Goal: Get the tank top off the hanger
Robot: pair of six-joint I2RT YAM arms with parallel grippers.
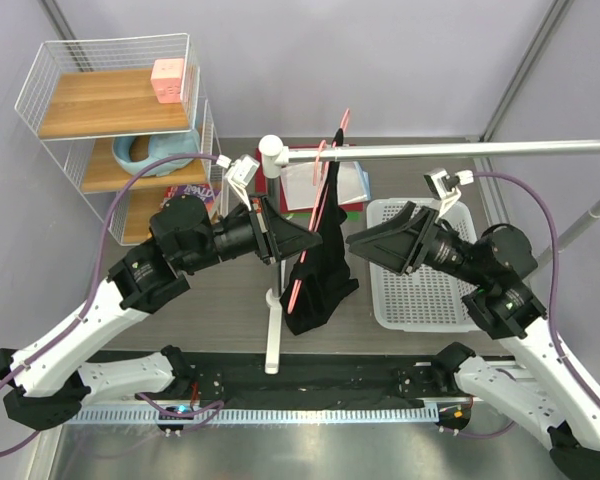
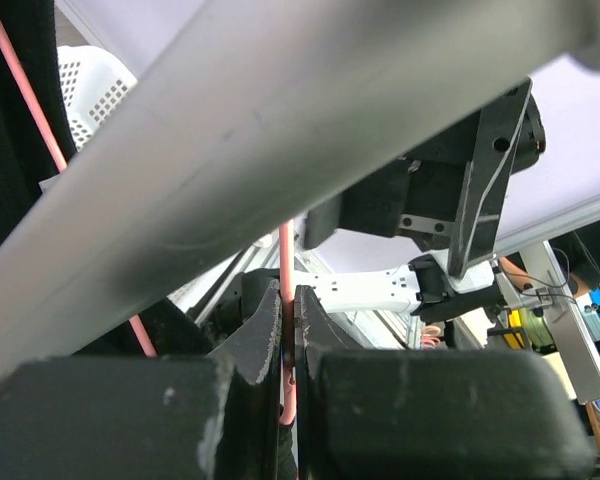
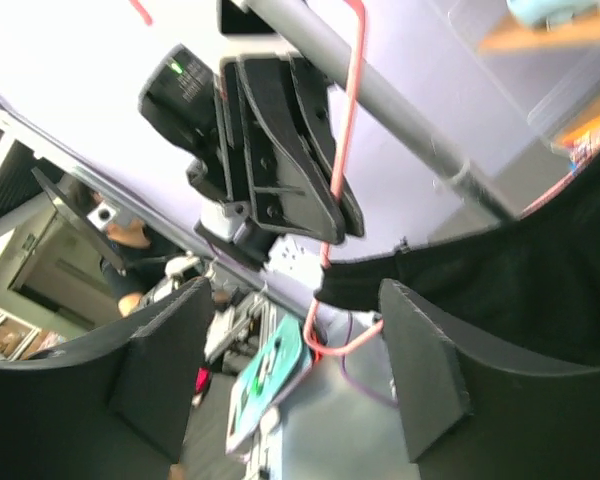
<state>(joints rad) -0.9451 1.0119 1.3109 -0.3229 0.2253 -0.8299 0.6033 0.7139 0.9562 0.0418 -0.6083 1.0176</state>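
Note:
The pink hanger (image 1: 324,205) hangs by its hook from the white rail (image 1: 460,150). The black tank top (image 1: 320,275) drapes from it down to the table. My left gripper (image 1: 313,240) is shut on the hanger's wire; in the left wrist view the pink wire (image 2: 285,262) runs between the closed fingers (image 2: 325,340). My right gripper (image 1: 354,242) is open and empty, just right of the garment. In the right wrist view the hanger (image 3: 352,110) and a tank top strap (image 3: 420,270) lie beyond the open fingers (image 3: 420,370).
A white pole (image 1: 271,250) on a base holds the rail. A white perforated basket (image 1: 420,270) sits at the right. A wire shelf (image 1: 115,110) with a pink cube (image 1: 168,80) and a blue bowl (image 1: 150,152) stands at the back left. Papers (image 1: 325,185) lie behind the hanger.

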